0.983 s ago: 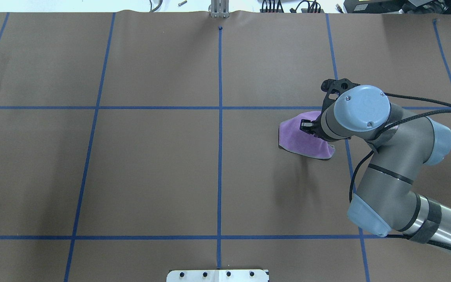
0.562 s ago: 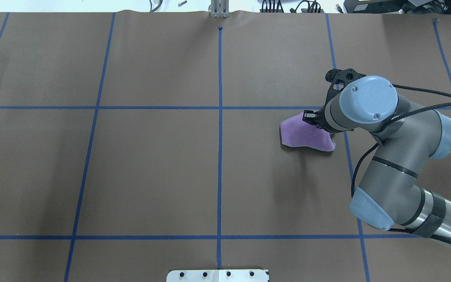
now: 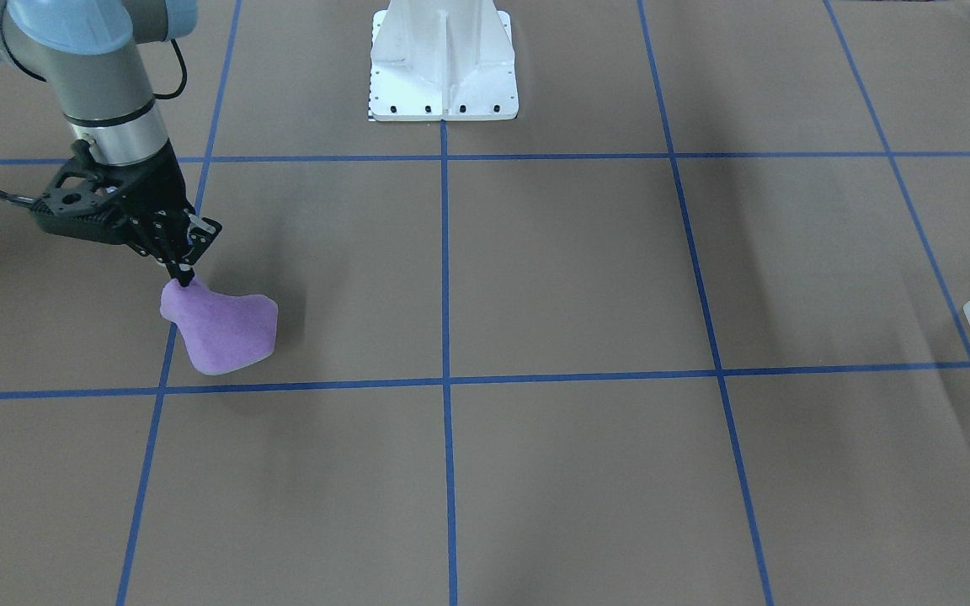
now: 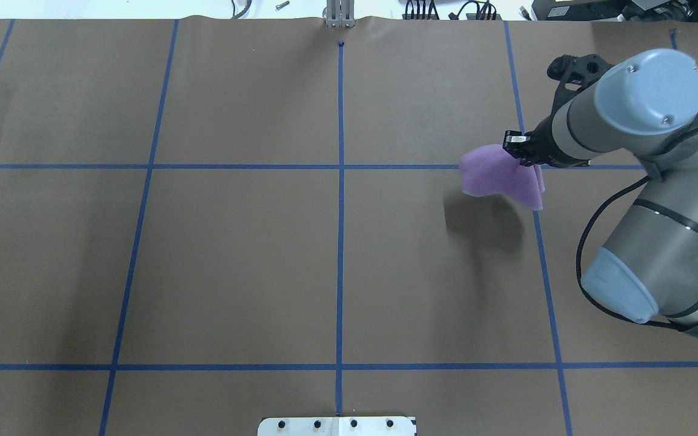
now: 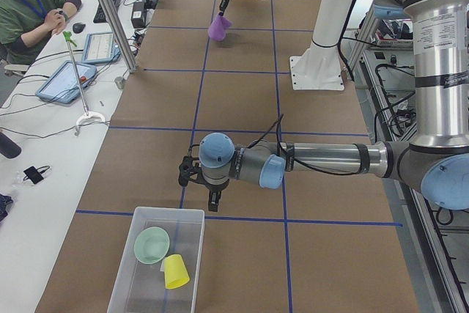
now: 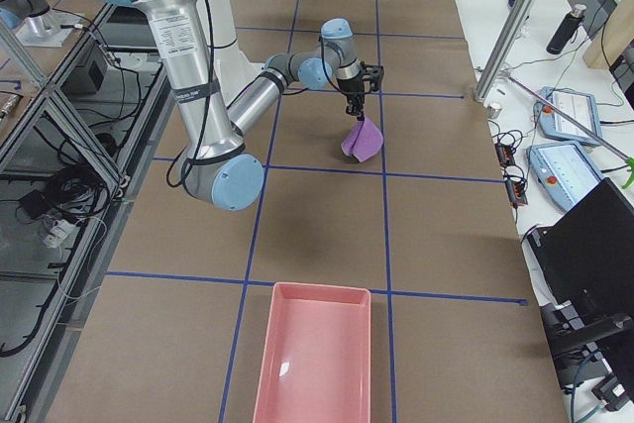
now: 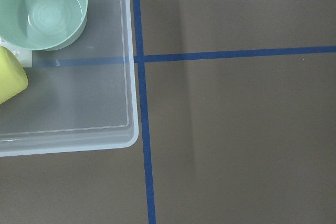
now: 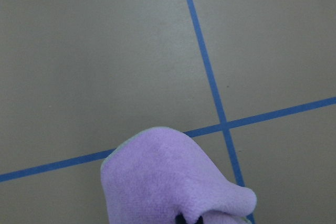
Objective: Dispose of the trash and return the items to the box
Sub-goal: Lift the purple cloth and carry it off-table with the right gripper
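Observation:
My right gripper (image 3: 184, 278) is shut on the top of a purple cloth (image 3: 224, 328) and holds it hanging above the brown table. The gripper (image 4: 515, 148) and cloth (image 4: 497, 175) also show in the overhead view, with the cloth's shadow on the table below. The cloth fills the bottom of the right wrist view (image 8: 168, 182). The translucent box (image 5: 167, 211) sits at the table's left end and holds a green bowl (image 5: 152, 245) and a yellow cup (image 5: 175, 272). My left gripper (image 5: 213, 201) hovers beside the box's rim; I cannot tell if it is open. The left wrist view shows the box's corner (image 7: 131, 103).
A pink tray (image 6: 315, 354) lies at the table's right end. The white metal stand (image 3: 443, 63) is bolted at the robot's side of the table. A side table with tablets and a seated person (image 5: 29, 5) runs along the far edge.
My right gripper has lifted the purple cloth off the table and carried it farther from the robot and to the right in the overhead view.

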Tool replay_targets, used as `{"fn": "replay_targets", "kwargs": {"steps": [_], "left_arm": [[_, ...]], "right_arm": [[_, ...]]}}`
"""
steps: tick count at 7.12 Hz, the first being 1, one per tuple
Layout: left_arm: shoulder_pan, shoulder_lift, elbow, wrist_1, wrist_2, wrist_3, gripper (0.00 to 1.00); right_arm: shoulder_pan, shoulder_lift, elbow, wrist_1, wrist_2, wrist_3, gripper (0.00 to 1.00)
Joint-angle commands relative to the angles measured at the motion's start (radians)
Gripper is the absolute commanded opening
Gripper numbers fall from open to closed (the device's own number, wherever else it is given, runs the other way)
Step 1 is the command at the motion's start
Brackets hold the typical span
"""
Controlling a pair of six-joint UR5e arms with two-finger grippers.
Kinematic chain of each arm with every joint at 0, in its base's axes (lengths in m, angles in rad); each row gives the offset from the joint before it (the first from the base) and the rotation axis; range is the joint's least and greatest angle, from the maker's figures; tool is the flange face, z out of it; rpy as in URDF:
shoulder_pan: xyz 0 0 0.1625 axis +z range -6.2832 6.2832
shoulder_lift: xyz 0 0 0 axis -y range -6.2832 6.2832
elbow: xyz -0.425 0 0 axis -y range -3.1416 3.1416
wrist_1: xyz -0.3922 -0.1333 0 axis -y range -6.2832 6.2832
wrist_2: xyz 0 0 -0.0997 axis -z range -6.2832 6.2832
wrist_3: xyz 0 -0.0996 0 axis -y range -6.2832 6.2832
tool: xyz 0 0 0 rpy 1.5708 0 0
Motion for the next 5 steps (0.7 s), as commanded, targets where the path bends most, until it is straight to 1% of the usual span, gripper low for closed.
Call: {"fn": "replay_targets", "kwargs": {"steps": [1,2,5], "left_arm": [[0.002,-0.001,0.002,0.000,0.000,0.000,0.99],[0.002,-0.001,0.002,0.000,0.000,0.000,0.98],[0.002,-0.002,0.002,-0.002,0.000,0.000,0.98]], "right_arm": [[0.150,-0.131,0.096,-0.057,0.119,-0.227,0.00],[0.252,-0.215,0.112,-0.049,0.193,-0.374,0.00],[0.600,-0.415,0.086,-0.052,0.386,-0.888,0.00]]}}
